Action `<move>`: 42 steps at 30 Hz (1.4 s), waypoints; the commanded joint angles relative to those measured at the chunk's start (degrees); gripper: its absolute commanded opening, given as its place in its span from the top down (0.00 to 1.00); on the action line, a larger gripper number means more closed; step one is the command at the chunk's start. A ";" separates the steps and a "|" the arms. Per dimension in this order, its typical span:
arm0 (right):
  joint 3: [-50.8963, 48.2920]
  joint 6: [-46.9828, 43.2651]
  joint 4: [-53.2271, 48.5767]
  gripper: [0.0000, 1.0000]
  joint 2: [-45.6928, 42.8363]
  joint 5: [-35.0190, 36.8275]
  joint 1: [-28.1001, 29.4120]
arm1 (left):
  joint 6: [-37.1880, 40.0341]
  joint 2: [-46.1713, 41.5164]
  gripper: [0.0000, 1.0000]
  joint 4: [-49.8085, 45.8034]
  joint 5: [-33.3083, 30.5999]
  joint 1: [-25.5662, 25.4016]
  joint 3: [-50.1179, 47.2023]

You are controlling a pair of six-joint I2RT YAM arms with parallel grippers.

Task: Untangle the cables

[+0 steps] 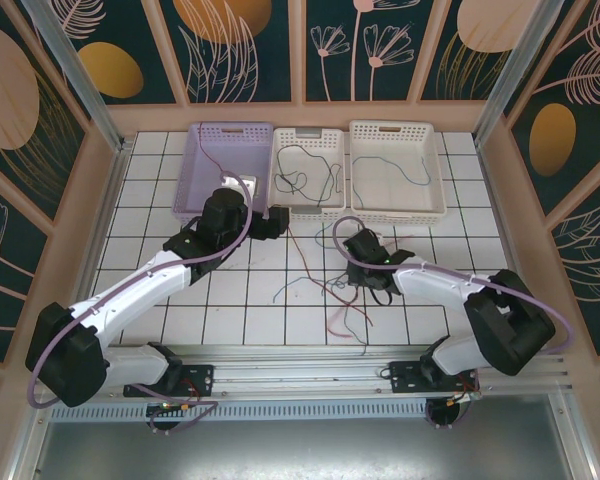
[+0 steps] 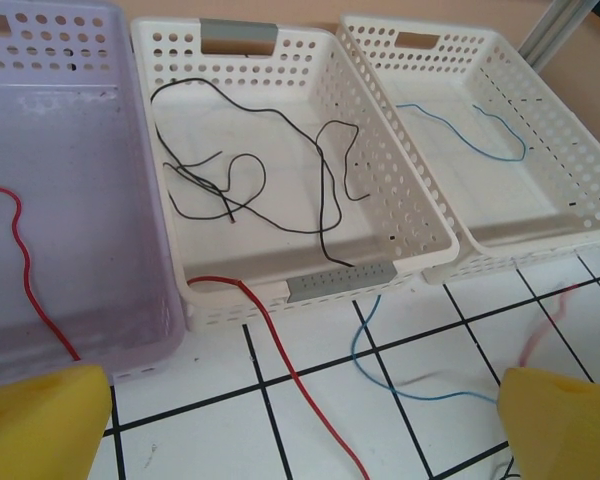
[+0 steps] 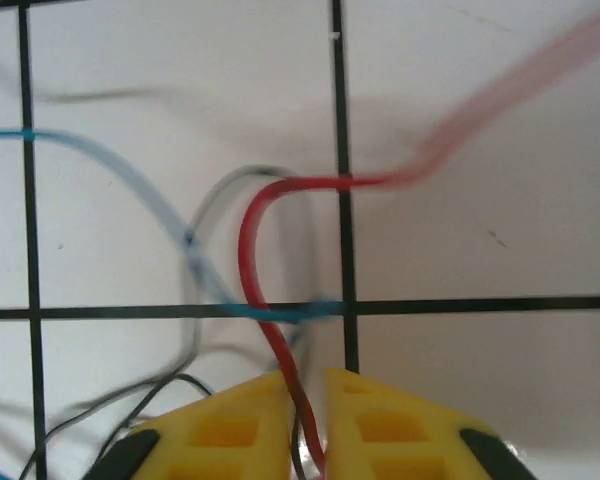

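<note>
Though floral-walled, tiled tabletop (image 1: 130,215) under cables (image 1: 330,290).

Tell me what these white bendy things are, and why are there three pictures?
They are two robot arms bolted to a tiled table. One picture looks down from above; the other two come from small cameras on the arms' wrists. The yellow bits are gripper fingers. At the back stand a purple basket, a middle basket holding a black cable and a right basket holding a blue cable. More thin cables lie tangled on the tiles. The right gripper is closing on a red cable. The left gripper is open and holds nothing.
</note>
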 commanded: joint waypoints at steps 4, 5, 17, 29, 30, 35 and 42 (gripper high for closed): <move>3.37 -2.03 0.76 1.00 -3.81 -0.04 1.58 | -1.09 0.24 0.02 0.18 1.43 -0.05 1.43; 3.94 -2.65 0.67 1.00 -5.51 -0.02 2.24 | -1.05 0.35 0.01 0.01 1.77 0.00 1.62; 7.38 -11.68 7.37 1.00 -21.82 -15.87 4.86 | -0.83 1.41 0.01 1.51 18.27 -0.50 2.73; 7.10 -16.20 13.91 1.00 -25.49 -32.39 4.09 | -1.83 0.87 0.18 8.00 34.34 -1.08 0.82; 6.87 -16.35 14.25 1.00 -25.58 -33.57 3.77 | -2.23 0.79 0.18 8.58 35.23 -1.10 0.70; 6.95 -16.36 13.91 1.00 -24.52 -34.95 3.19 | -4.79 0.85 0.28 13.47 41.73 -1.11 -0.45; 6.49 -16.01 13.66 1.00 -23.95 -35.46 2.40 | -6.77 0.87 0.64 16.65 46.78 -1.12 -0.81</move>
